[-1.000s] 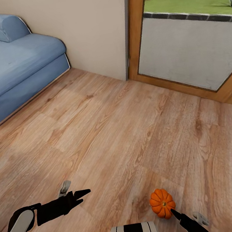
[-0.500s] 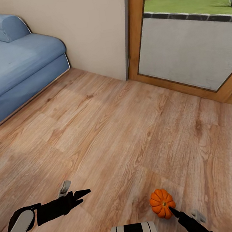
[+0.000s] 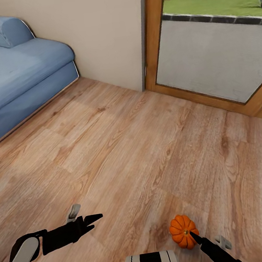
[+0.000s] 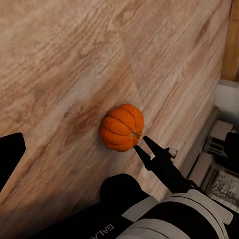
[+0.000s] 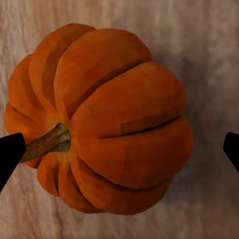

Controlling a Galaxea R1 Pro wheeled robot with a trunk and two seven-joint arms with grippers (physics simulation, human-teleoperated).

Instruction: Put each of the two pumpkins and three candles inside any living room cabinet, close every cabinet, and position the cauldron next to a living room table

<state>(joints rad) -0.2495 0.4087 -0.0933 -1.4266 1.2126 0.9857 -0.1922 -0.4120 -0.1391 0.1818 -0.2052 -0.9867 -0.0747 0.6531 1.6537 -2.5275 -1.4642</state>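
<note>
A bright orange ribbed pumpkin (image 3: 183,230) with a dark stem lies on the wooden floor just ahead of my base, upright with its stem up. My right gripper (image 3: 192,235) is open and reaches down to it. In the right wrist view the pumpkin (image 5: 109,119) sits between the two black fingertips (image 5: 10,154), which stand apart at either side without touching it. The left wrist view also catches the pumpkin (image 4: 122,127) with the right gripper (image 4: 143,146) at its side. My left gripper (image 3: 95,218) hovers open over bare floor, well to the pumpkin's left.
A blue sofa (image 3: 8,69) stands at the far left against a beige wall (image 3: 103,30). A wood-framed glass door (image 3: 154,35) fills the far right. Open wooden floor (image 3: 129,148) spreads between them.
The right gripper has slid a little forward onto the pumpkin, which now shows slightly nearer my base. The left arm has not moved.
</note>
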